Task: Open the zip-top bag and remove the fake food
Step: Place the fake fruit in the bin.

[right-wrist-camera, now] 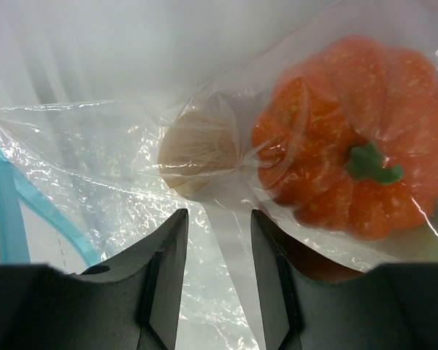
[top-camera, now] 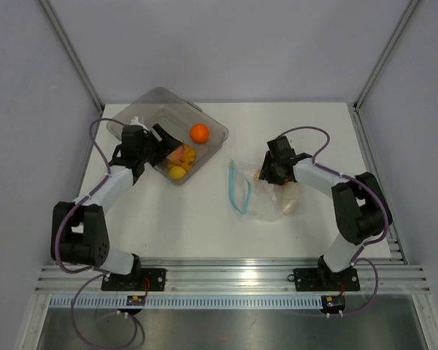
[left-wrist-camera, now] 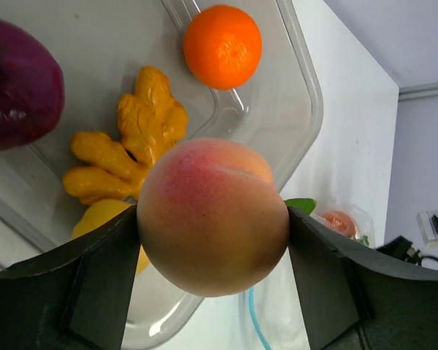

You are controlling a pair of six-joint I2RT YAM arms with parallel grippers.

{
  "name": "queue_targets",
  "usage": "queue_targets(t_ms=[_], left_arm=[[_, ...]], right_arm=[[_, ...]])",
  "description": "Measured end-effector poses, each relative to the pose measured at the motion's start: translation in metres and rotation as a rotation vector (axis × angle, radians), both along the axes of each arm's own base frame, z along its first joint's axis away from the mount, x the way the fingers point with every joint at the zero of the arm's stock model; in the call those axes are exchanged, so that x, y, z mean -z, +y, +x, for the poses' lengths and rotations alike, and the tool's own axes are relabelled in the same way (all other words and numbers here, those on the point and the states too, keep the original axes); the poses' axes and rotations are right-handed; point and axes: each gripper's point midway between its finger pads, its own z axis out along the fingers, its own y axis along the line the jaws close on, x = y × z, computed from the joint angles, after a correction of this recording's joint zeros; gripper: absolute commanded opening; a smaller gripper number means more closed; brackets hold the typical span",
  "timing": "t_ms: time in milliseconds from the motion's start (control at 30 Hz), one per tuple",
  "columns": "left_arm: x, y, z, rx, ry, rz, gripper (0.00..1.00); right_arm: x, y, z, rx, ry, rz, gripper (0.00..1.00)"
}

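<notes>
Whole table (top-camera: 204,226) is taken in from high up behind, looking down. Tray (top-camera: 171,109) gets shot point-blank by the left wrist cam, zip-top bag (top-camera: 266,195) by the right; both shared overhead.

Round toy peach (left-wrist-camera: 212,215): yellow-orange, pink-red blush on top.
Smooth toy orange ball (left-wrist-camera: 223,46): bright orange.
Ribbed toy pumpkin (right-wrist-camera: 350,160): orange, pale-speckled, green stem.
Clear crinkly zip-top bag (right-wrist-camera: 95,168): zip strip (right-wrist-camera: 5,211) light teal.

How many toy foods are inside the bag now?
At least 3 visible: an orange pumpkin at the right of the right wrist view, a beige piece just left of it, and a pale piece beside the pumpkin, all inside the bag. The crinkled plastic may hide others.
</notes>
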Motion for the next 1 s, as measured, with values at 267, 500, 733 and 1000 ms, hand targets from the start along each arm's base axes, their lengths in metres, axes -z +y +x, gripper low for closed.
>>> queue_targets(t_ms=[267, 500, 733, 1000], left_arm=[[0.015, 0.027, 0.059, -0.119, 0.068, 0.010, 0.79], [0.039, 0.048, 0.081, -0.199, 0.137, 0.047, 0.89], [0.040, 0.051, 0.086, -0.211, 0.137, 0.066, 0.99], [0.039, 0.058, 0.067, -0.235, 0.131, 0.091, 0.99]], right_arm=[[0.000, 0.001, 0.000, -0.002, -0.003, 0.005, 0.47], [0.000, 0.001, 0.001, 0.000, -0.005, 0.009, 0.47], [0.001, 0.004, 0.000, -0.008, -0.002, 0.025, 0.47], [-0.001, 0.005, 0.000, -0.007, -0.006, 0.028, 0.48]])
